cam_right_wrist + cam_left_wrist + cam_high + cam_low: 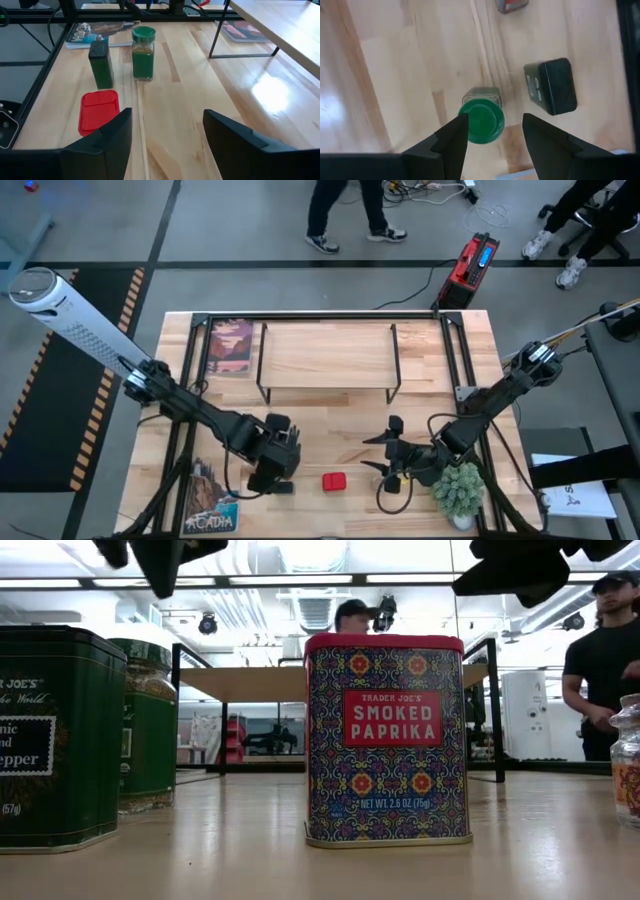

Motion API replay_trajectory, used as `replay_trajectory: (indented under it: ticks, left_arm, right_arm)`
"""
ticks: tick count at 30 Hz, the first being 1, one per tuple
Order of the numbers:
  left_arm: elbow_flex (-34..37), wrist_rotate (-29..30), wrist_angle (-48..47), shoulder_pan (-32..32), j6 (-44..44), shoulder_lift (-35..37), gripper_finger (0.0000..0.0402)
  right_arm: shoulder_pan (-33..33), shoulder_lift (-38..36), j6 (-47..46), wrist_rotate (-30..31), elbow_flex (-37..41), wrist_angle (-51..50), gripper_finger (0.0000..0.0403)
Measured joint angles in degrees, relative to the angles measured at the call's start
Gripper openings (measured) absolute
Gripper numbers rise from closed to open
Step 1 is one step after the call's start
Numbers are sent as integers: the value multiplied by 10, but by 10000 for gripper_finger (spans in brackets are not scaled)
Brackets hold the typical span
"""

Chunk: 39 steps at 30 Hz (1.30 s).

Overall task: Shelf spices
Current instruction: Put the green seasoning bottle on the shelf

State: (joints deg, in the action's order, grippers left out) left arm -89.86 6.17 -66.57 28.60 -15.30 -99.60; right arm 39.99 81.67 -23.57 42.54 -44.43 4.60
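1. Left gripper hangs above the green-lidded jar, fingers partly open with the lid showing between the tips but sitting closer to one of them. Nothing is pinched yet, and the fingers are still clearly above the jar.

2. So I'd say the step in hand is picking that jar. To do it well, slide the wrist over so the lid sits dead centre in the gap, then drop straight down and close on the glass body below the lid, not on the lid itself.

3. Watch the dark olive tin standing just beside the jar, on the side of the farther finger. That finger needs to come down between the two without clipping the tin.

4. In the high view, the jar is hidden under the left wrist and the olive tin partly shows beside it, at about 7 o'clock on the table. The red tin stands alone near 6 o'clock.

5. The shelf sits at 12 o'clock with a bare top, so none of the spices are up there yet.

6. Right gripper waits around 5 o'clock beside the potted plant, fingers spread and holding nothing.
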Motion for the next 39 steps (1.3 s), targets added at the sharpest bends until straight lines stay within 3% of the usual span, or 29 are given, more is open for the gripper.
replay_trajectory:
  ticks: [9,26,39]
  left_arm:
    - [4,14,-25,1,26,-33,193]
    - [22,25,9,1,28,-47,297]
    - [86,24,78,-2,28,-47,286]
  right_arm:
    - [0,0,0,0,0,0,213]
    - [0,0,0,-4,0,0,210]
    - [0,0,0,-5,0,0,217]
